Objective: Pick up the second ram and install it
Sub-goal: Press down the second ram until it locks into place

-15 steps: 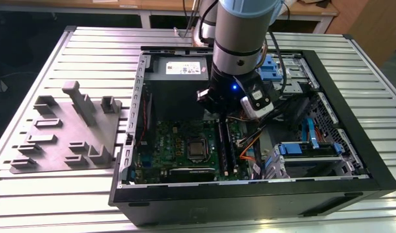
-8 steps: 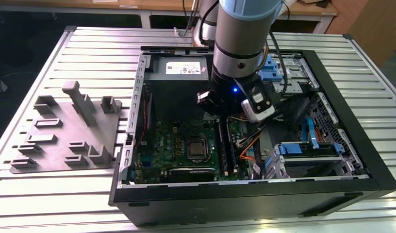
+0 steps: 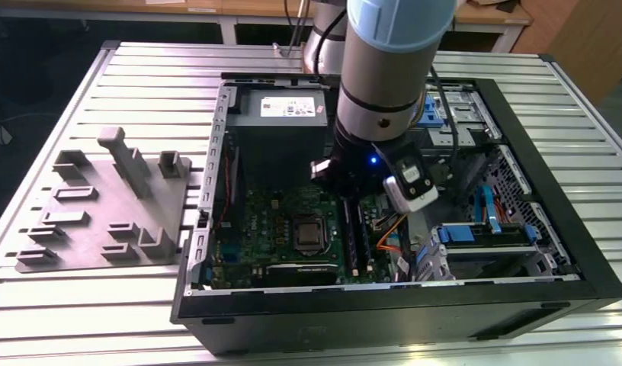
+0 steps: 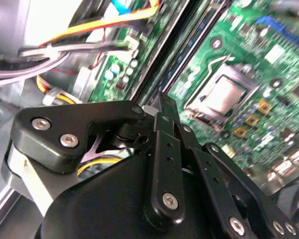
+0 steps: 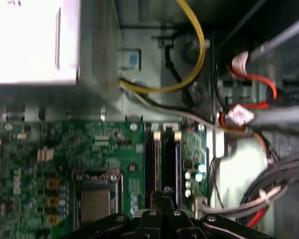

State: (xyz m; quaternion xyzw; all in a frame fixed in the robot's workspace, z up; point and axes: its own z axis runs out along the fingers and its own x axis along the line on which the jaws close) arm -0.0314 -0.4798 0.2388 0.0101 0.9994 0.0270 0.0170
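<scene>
RAM stick no. 2 [image 5: 177, 167] sits upright in its slot on the green board [image 5: 50, 164], gripper [image 5: 162, 195] w/ fingers together right above it, so I'd push straight down, evenly, till both end clips lock.
</scene>
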